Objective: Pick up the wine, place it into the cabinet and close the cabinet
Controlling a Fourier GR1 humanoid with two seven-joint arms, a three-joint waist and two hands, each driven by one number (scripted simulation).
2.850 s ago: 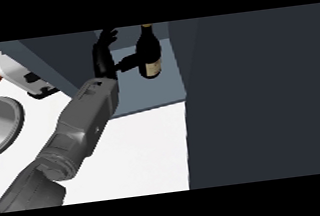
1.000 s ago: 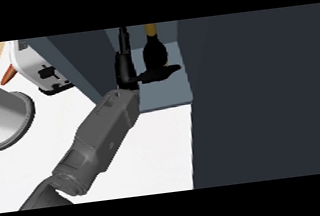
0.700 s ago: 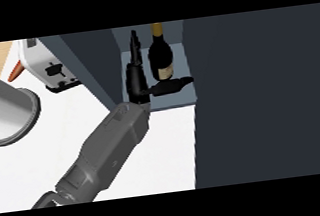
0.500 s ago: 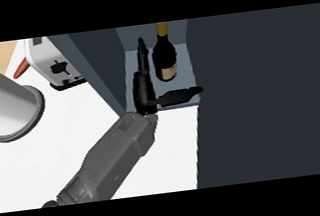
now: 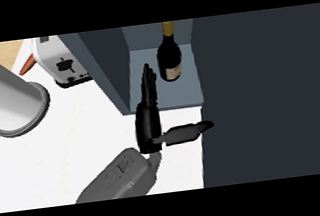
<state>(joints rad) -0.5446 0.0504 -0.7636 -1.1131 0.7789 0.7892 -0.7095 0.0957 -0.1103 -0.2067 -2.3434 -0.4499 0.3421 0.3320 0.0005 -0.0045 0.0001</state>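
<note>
Item 1: wine (image 5: 168, 53), a dark bottle with a pale label, standing upright on the cabinet (image 5: 167, 91) shelf, toward the back of the open compartment. Nothing holds it.

Item 2: hand (image 5: 149, 112), black, on a grey forearm coming up from the lower edge. Which arm it belongs to cannot be told from this view; only 1 hand shows. Fingers (image 5: 147, 84) are straight and pressed together, pointing into the compartment; the thumb (image 5: 186, 132) sticks out sideways toward the dark panel at the right. The fingertips sit just beside the bottle's lower left, apart from it as far as can be seen.

Item 3: cabinet door, taken to be the large dark panel (image 5: 273, 91) filling the right side. The compartment stands open.

Item 4: toaster (image 5: 65, 66), white, on the counter (image 5: 63, 147) left of the cabinet wall. Item 5: large grey cylinder (image 5: 2, 99), further left. Neither bears on the task.

Status: pick-up and placing look done, with the bottle inside and released. Left to do, by my reading: draw the hand clear of the opening and swing the door shut.
</note>
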